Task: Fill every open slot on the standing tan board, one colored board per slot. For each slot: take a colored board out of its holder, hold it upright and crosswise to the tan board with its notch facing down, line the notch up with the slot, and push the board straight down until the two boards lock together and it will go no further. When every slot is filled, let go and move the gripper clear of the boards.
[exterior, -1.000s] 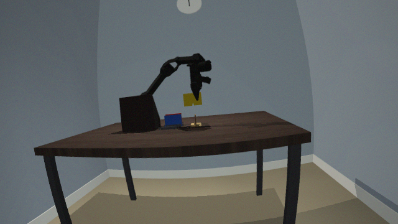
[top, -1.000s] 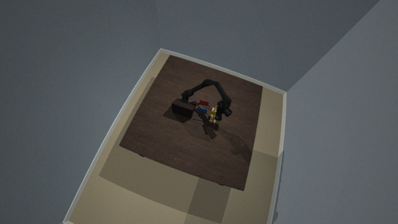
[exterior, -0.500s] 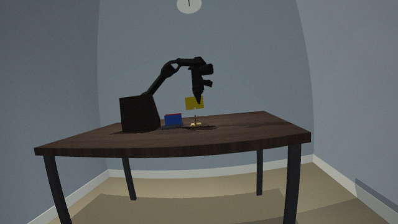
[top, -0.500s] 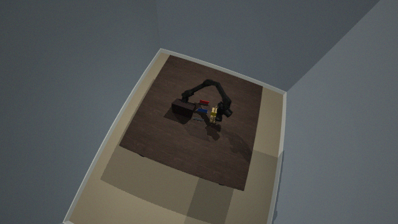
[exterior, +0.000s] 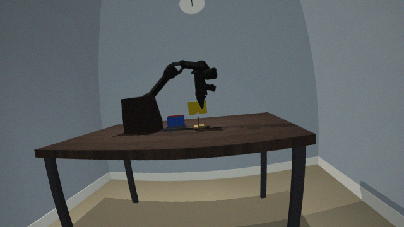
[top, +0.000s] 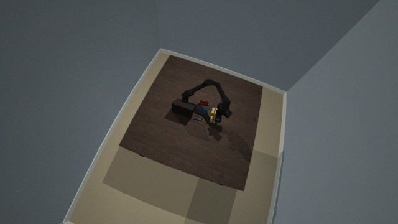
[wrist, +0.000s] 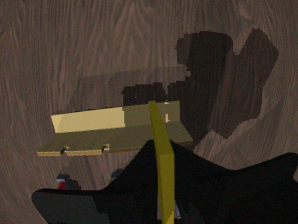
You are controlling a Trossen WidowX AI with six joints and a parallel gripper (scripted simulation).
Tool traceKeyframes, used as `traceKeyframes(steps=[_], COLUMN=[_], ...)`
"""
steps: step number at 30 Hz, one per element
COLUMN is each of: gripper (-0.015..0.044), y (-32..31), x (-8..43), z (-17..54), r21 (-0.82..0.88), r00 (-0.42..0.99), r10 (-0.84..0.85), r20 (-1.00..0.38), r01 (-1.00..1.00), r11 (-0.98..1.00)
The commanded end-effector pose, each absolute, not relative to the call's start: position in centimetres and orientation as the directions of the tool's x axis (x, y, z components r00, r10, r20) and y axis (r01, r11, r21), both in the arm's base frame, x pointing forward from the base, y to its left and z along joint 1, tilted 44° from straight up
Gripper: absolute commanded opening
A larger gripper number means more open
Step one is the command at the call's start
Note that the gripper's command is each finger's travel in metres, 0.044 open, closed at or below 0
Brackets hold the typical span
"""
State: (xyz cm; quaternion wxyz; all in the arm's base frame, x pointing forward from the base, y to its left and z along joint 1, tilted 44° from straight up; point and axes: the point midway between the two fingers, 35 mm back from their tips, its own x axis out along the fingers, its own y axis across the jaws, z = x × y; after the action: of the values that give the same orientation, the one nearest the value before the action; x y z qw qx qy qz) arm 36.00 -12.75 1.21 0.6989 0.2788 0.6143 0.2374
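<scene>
The pincer (top: 218,116) (exterior: 202,108) (wrist: 157,144) points downward and is closed on the yellow board (top: 212,114) (exterior: 194,108) (wrist: 166,185), pinching it between its fingers. The yellow board is upright, raised off the tabletop (top: 186,149) (exterior: 177,142) (wrist: 40,65) and crosswise to the standing tan board (top: 212,120) (exterior: 198,121) (wrist: 112,139). Its notch faces down and, in the exterior view, appears just above the top edge of the tan board. Whether the two touch cannot be determined; they are not locked fully together.

The tan board stands on a light tan base (exterior: 199,127) (wrist: 90,121). Two open slots are visible along its upper edge in the wrist view; the portion beside the yellow board is partly covered by the pincer.

The blue board (top: 203,110) (exterior: 175,122) and the red board (top: 204,102) (exterior: 180,115) (wrist: 62,185) stand upright between the black pedestal (top: 183,107) (exterior: 139,116) and the tan board, apart from each other. Near the blue board, on the side away from the red one, lies a bare gray holder (top: 198,119). The black arm (top: 209,82) (exterior: 161,83) arches from the pedestal to the pincer. A round white clock (exterior: 192,4) is mounted on the wall.
</scene>
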Motion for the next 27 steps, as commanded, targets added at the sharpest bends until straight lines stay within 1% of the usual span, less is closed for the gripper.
traceKeyframes(steps=[1,27], gripper=[0.0000,0.0000], y=[-12.56,-12.14], x=[35.87,35.95], z=[1.06,0.62], r21=[0.686,0.687], r00=[0.130,0.130], r10=[0.679,0.679], r20=[-0.723,-0.722], r01=[0.019,0.019], r11=[0.727,0.727])
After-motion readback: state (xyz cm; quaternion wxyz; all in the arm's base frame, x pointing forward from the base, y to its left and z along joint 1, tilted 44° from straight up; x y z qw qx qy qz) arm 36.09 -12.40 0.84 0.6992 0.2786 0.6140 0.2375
